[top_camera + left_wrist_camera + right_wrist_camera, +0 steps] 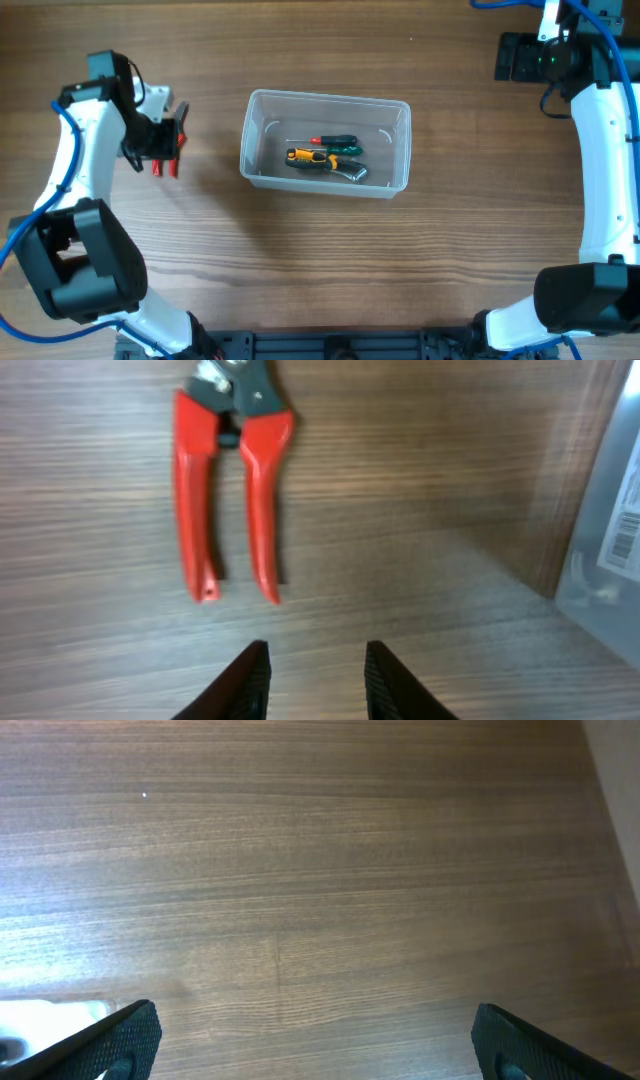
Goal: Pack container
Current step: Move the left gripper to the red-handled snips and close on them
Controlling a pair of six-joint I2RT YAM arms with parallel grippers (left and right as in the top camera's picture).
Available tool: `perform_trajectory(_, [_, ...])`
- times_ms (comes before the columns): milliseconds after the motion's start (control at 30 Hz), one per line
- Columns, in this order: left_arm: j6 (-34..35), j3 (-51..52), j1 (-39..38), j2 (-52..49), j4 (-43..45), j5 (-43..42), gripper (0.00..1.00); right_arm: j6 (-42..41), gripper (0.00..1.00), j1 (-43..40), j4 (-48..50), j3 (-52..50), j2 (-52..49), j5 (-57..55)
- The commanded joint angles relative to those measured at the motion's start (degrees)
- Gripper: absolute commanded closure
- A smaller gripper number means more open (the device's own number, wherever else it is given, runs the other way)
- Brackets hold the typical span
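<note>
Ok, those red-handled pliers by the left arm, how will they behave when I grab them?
The red-handled pliers look like rigid metal, probably fairly heavy for their size. Their handles lie slightly apart, so they may swing shut when squeezed. Lying flat on the table, they shouldn't roll.

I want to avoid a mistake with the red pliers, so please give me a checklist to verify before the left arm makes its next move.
1. Left end effector is open and empty: not ok, it is empty but only partly open and closing.
2. The red pliers lie free on the table, outside the container: ok.
3. Pliers centred between the fingers: not ok, they lie ahead and to one side in the left wrist view.
4. Space in the container beside the screwdriver and the yellow tool: ok.
5. Right end effector is away from the container: ok, open over bare table.
</note>
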State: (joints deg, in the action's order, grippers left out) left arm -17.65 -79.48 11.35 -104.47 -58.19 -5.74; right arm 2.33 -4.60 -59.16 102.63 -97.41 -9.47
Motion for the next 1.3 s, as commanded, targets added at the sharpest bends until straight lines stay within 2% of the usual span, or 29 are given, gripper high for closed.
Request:
perform_trajectory(0, [-2.69,4.26,-0.37,-0.5,3.28,-2.58,0.69,-1.2,0.0,-0.09,0.17,0.22,-0.2,-0.13])
perform_trajectory(333, [-3.13,8.26,-0.37,-1.16,14.6,-2.12,0.67,-1.2,0.0,-0.09,0.17,0.22,-0.2,-0.13])
perform_trajectory(600, [-3.15,8.26,-0.37,-8.02,16.28,-0.2,0.68,-1.18,0.0,-0.09,0.17,0.22,-0.2,-0.15])
perform_trajectory(800, [-3.21,8.2,-0.33,-9.18,19.28,4.0,0.68,-1.18,0.0,-0.09,0.17,0.22,-0.2,-0.13])
perform_trajectory(967, [-3.15,5.97,-0.5,-9.11,14.53,-2.84,0.71,-1.2,0.0,-0.09,0.17,0.22,-0.2,-0.13])
perform_trajectory(1267, [-4.57,-2.4,-1.92,-9.11,5.29,-2.78,0.71,-1.18,0.0,-0.09,0.17,0.22,-0.2,-0.15])
